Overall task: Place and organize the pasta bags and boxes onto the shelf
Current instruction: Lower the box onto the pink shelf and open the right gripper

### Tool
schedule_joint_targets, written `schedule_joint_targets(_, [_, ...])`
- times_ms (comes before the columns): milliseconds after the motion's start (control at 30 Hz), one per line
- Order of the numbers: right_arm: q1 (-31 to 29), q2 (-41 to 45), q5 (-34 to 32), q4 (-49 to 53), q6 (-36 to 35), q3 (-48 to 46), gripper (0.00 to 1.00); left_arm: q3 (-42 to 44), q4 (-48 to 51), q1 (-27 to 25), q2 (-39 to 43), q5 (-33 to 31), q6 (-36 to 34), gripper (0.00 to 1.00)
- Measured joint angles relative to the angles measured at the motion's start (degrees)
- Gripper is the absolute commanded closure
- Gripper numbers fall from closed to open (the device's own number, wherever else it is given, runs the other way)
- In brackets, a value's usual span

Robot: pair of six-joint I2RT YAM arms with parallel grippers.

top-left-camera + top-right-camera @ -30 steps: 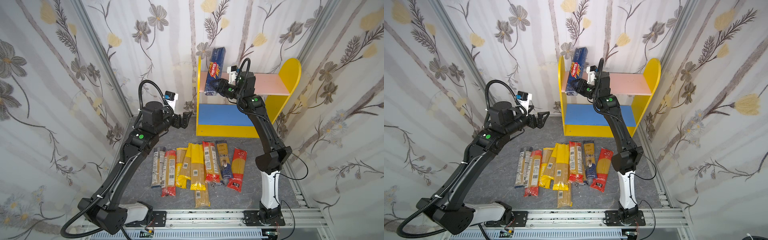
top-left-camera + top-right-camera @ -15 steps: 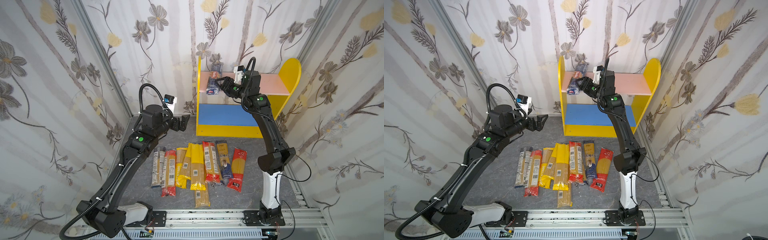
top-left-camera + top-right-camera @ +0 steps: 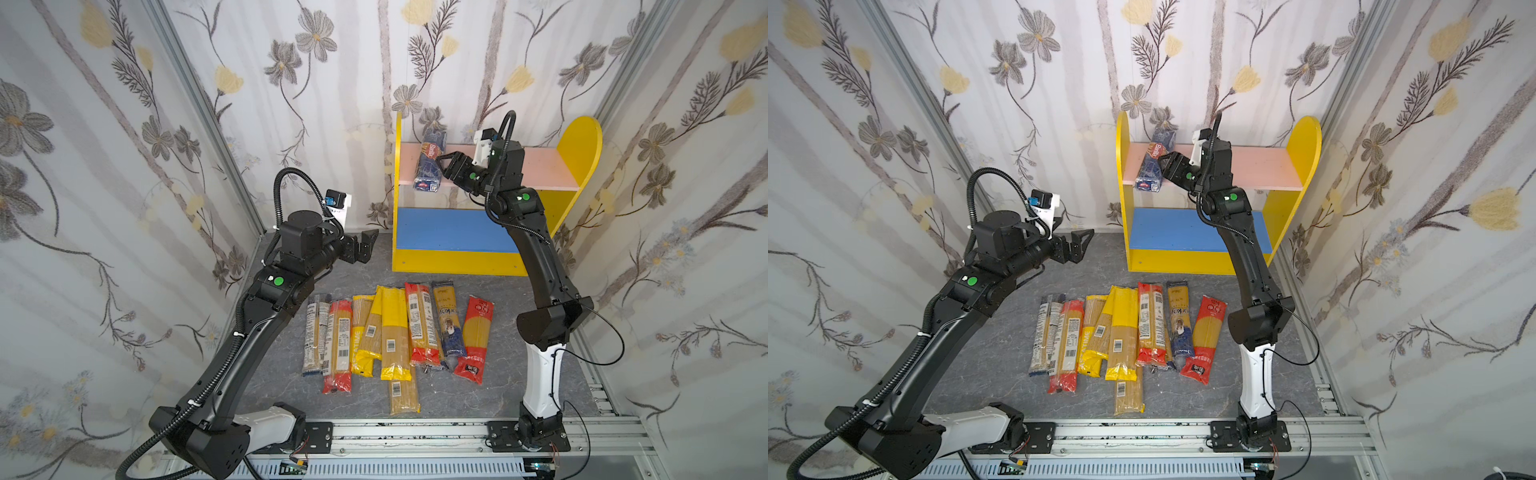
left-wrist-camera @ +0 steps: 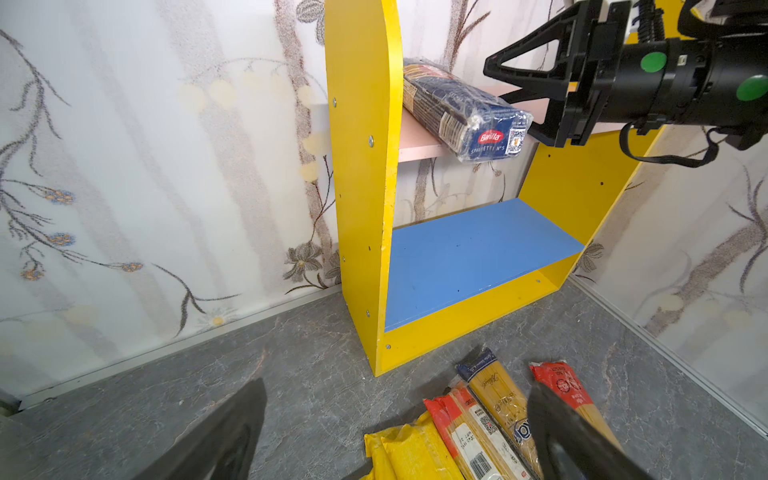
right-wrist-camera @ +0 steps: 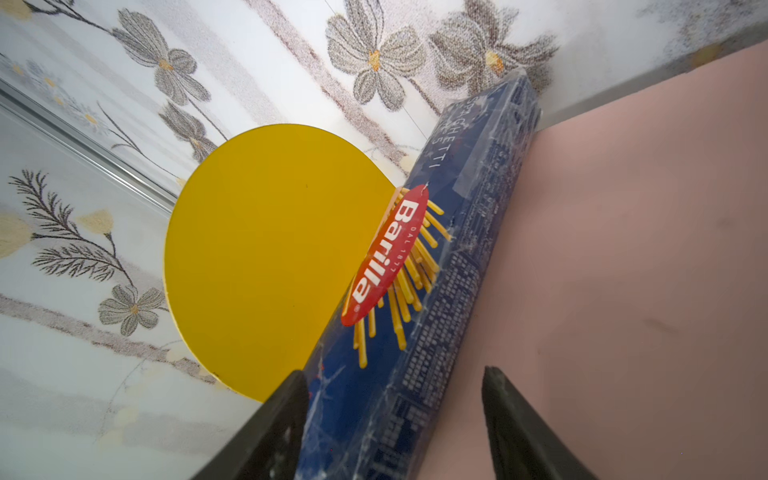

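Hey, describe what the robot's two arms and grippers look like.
The left arm and right arm are black, with boxy jointed links and a white segment near each base. Each carries round green dots, a ribbed black hose looping over the wrist, and a white camera mount. The left gripper and right gripper are black, with triangular open-framed fingers.

Flowered walls around a grey desk

Pale wallpaper [image 3: 332, 83] printed with grey and yellow flowers on long brownish stems covers the back and both side walls in both top views. Silver metal posts [image 3: 201, 99] run up the two back corners. The desk [image 3: 503, 390] has a dark grey, marble-like top with faint pale veins. A ribbed aluminium rail [image 3: 415, 436] lies along its near edge. In the left wrist view, a thin silver strip [image 4: 166, 351] lines the foot of the wall.
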State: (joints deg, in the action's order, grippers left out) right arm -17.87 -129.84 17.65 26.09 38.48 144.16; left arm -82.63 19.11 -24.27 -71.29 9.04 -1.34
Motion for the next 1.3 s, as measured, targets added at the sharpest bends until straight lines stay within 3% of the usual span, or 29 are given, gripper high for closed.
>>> schedule_joint_targets(800, [-3.1, -7.3, 6.0, -17.2, 5.7, 0.8, 0.31, 0.0, 0.0, 1.0, 0.4, -1.1, -2.3, 0.0])
schedule_joint_targets(1300, [-3.1, 1.7, 0.5, 4.1, -3.8, 0.1, 0.3, 1.1, 0.0, 1.1, 0.5, -0.9, -0.1, 0.0])
